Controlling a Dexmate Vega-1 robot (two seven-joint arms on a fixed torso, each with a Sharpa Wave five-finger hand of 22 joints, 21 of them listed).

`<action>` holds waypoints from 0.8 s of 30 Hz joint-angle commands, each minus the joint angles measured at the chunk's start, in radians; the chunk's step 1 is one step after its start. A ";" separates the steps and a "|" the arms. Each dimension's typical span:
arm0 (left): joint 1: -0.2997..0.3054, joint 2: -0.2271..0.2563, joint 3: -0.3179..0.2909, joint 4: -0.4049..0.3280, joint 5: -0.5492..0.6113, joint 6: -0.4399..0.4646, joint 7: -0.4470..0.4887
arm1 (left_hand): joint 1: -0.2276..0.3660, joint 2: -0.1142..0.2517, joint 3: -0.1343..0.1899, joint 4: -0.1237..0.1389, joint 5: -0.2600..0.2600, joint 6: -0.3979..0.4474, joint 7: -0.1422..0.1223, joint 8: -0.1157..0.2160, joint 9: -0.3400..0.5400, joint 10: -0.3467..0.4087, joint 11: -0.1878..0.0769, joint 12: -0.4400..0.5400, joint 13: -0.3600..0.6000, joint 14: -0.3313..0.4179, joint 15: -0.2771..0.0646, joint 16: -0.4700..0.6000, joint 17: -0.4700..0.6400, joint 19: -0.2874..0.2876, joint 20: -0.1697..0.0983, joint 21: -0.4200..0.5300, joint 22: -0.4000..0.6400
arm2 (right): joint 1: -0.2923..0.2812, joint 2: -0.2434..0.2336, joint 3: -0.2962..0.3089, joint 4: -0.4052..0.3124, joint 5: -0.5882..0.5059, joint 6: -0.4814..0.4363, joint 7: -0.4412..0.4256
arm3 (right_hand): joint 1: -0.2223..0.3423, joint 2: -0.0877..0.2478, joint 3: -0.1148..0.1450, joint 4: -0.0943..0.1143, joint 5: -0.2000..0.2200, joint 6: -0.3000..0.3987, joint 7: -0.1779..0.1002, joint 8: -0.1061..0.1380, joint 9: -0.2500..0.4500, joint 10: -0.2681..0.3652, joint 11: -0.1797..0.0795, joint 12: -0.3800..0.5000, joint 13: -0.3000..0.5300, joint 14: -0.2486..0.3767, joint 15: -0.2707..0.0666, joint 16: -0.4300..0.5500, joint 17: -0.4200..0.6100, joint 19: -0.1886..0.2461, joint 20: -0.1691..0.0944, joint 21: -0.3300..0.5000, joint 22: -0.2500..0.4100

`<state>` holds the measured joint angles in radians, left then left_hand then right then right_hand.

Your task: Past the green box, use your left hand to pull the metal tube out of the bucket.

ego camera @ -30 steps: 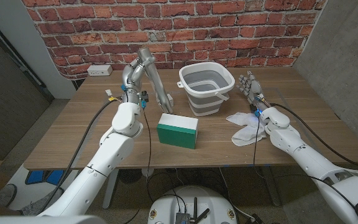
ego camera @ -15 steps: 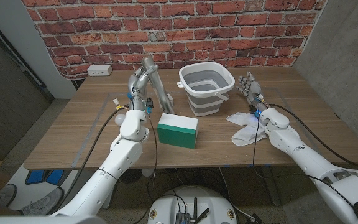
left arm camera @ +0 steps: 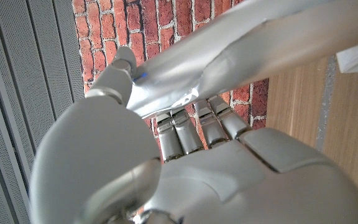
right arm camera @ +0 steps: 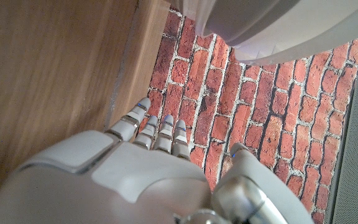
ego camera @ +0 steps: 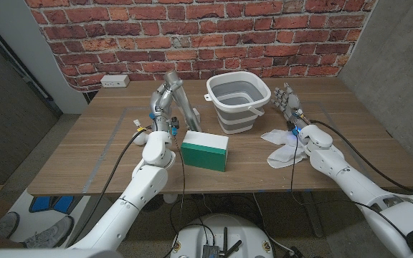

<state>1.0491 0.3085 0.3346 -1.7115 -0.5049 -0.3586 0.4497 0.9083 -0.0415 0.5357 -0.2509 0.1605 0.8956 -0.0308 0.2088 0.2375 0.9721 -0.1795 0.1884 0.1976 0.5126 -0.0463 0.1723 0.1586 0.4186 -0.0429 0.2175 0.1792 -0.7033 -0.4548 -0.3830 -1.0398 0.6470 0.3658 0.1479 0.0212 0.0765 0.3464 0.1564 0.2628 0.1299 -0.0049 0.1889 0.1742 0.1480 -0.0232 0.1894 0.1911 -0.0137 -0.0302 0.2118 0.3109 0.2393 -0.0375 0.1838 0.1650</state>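
Fingers (left arm camera: 185,134) of the left hand (ego camera: 162,99) are wrapping around the metal tube (ego camera: 180,102), which is standing tilted on the table (ego camera: 84,154) just behind the green box (ego camera: 205,151) and left of the bucket (ego camera: 238,102), already outside it. In the left wrist view the tube (left arm camera: 229,53) is crossing over the fingertips with the thumb pressing on its other side. No brand or writing is readable on any of these things. One tube, one green box, one bucket, one white cloth (ego camera: 284,145) and one wall socket strip (ego camera: 114,81) are showing on the table. The right hand (ego camera: 287,100) is standing upright beside the bucket, fingers apart and holding nothing, above the cloth. Compared with a second ago, the left hand and tube are sitting a little further right and lower, the tube's top having dropped, and the left forearm is reaching further in over the table, while the right hand, box, bucket and cloth are keeping their places.
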 commanded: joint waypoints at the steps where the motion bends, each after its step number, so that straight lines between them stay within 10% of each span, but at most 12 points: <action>1: 0.054 0.012 -0.015 -0.051 0.000 0.036 0.051 | -0.142 0.217 0.105 0.099 0.008 0.010 -0.004 0.007 0.003 0.038 -0.040 0.005 0.003 0.004 -0.132 0.001 0.003 0.000 -0.070 0.003 0.005 | 0.007 0.003 -0.005 0.008 0.000 -0.005 0.011 | -0.006 0.053 -0.006 0.002 0.006 0.005 0.002 0.002 0.005 0.006 -0.003 0.006 0.000 0.004 -0.008 0.008 0.001 0.008 -0.017 0.005 0.002; 24: 0.155 0.041 -0.116 -0.288 0.000 0.291 0.308 | -0.149 0.217 0.106 0.098 0.008 0.008 -0.005 0.007 0.004 0.037 -0.039 0.007 0.004 0.010 -0.127 0.002 0.003 0.001 -0.066 0.003 0.005 | 0.059 0.024 -0.026 0.065 -0.003 -0.016 0.062 | -0.007 0.054 -0.006 0.002 0.006 0.005 0.001 0.002 0.005 0.006 -0.002 0.006 0.000 0.007 -0.006 0.009 0.000 0.008 -0.014 0.005 0.002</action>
<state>1.1635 0.3406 0.2703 -1.8793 -0.4925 -0.2003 0.6358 0.8912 -0.0245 0.5355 -0.2509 0.1633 0.8926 -0.0375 0.2128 0.2395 0.9749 -0.1767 0.1857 0.1976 0.5126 -0.0463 0.1723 0.1586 0.4185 -0.0429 0.2172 0.1791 -0.6673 -0.4404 -0.3991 -0.9978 0.6459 0.3599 0.1857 0.0212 0.0765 0.3459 0.1569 0.2628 0.1299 -0.0050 0.1889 0.1742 0.1480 -0.0232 0.1894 0.1911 -0.0138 -0.0302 0.2118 0.3110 0.2393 -0.0375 0.1838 0.1650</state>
